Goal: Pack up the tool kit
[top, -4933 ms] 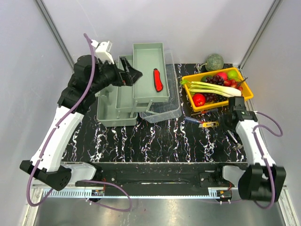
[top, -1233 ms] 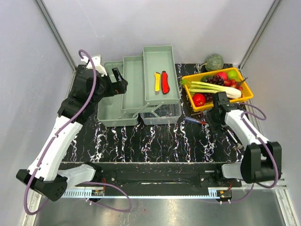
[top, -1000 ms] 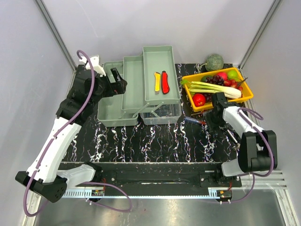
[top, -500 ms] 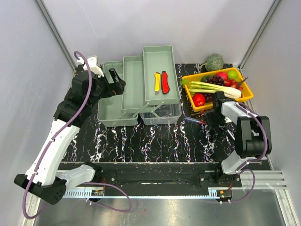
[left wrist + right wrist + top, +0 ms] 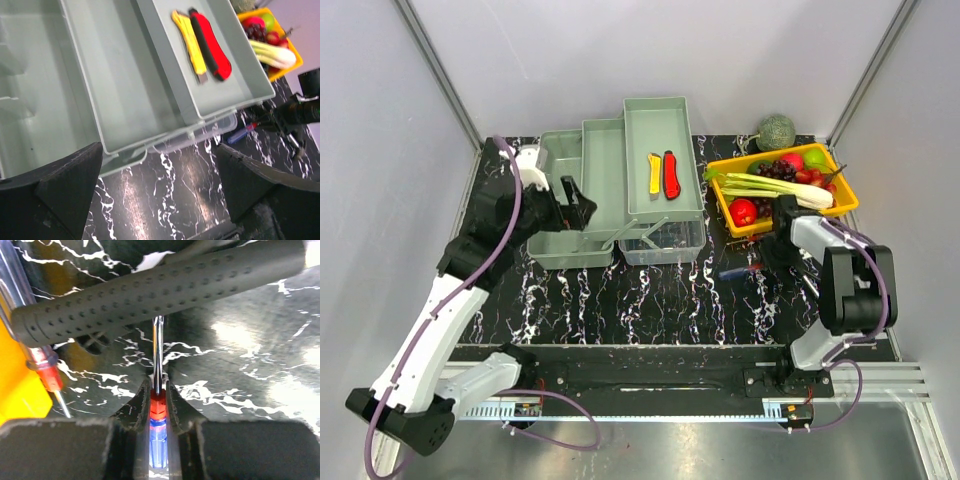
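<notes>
Upper centre of the overhead view, the pale grey-green toolbox (image 5: 565, 250) stands on the black marbled counter (image 5: 660, 300) with its tiered trays folded out toward the right. The top tray (image 5: 655, 125) is the rightmost and highest, and the middle tray (image 5: 605, 170) lies just left of it, above the deep base. A yellow utility knife (image 5: 654, 175) and a red utility knife (image 5: 671, 174) lie side by side in the top tray, touching or nearly so, the red one on the right. Below that tray the clear lid (image 5: 665, 240) shows at the box's lower right corner.

Right of the lid, a screwdriver (image 5: 735, 270) with a blue handle lies low over the counter. The right pincer (image 5: 767, 258) is closed on it: in the right wrist view the fingers (image 5: 137, 405) clamp the red collar of the screwdriver (image 5: 157, 410), and its steel shaft runs up the frame to a black dimpled handle (image 5: 150, 295) lying crosswise. A second screwdriver (image 5: 44, 370) with a red collar lies at the left of that view beside a yellow wall.

Over the base's left part, the left pincer (image 5: 577, 200) has its jaws spread wide and grips nothing. Its camera looks across the trays at both knives.

Further right sits an orange-yellow tray (image 5: 845, 205) of fruit and vegetables, with a round green vegetable (image 5: 776, 130) behind it.
</notes>
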Robot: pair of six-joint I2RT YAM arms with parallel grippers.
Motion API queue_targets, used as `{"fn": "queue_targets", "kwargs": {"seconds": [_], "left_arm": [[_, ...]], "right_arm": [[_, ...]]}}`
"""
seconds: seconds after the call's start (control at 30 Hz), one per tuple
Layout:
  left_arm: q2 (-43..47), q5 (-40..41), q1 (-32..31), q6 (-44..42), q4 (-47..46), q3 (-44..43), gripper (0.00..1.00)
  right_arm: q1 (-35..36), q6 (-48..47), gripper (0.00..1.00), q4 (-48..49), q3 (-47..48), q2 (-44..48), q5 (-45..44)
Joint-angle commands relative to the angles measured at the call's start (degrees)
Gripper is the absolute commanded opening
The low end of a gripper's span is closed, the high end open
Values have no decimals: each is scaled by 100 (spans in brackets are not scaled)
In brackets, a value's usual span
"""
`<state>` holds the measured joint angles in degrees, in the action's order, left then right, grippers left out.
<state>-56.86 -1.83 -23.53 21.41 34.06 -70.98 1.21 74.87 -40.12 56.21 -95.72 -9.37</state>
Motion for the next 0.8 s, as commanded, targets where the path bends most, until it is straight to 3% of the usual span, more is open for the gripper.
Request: {"fn": "queue_targets", "kwargs": {"seconds": [0.0, 0.2, 0.37, 0.5, 0.63, 0.77], "left_arm": [[438, -950, 33, -85, -769, 532, 99], [571, -1812, -2, 30, -647, 612, 99], [597, -2715, -81, 100, -365, 401, 99], [589, -3043, -458, 21, -418, 112, 99], [492, -3386, -1012, 319, -979, -126, 99], [273, -3351, -1706, 575, -1638, -74, 99]], "right_arm": [[-25, -499, 0, 232, -452, 790, -575], [-25, -1825, 0, 662, -672, 2204, -67], [-16, -2792, 0, 1155, -673, 3742, 1513], [-16, -3303, 0, 727, 29, 4315, 2789], [-25, -3269, 0, 986, 242, 4991, 4272], [-25, -2313, 0, 2463, -30, 5537, 5637]]}}
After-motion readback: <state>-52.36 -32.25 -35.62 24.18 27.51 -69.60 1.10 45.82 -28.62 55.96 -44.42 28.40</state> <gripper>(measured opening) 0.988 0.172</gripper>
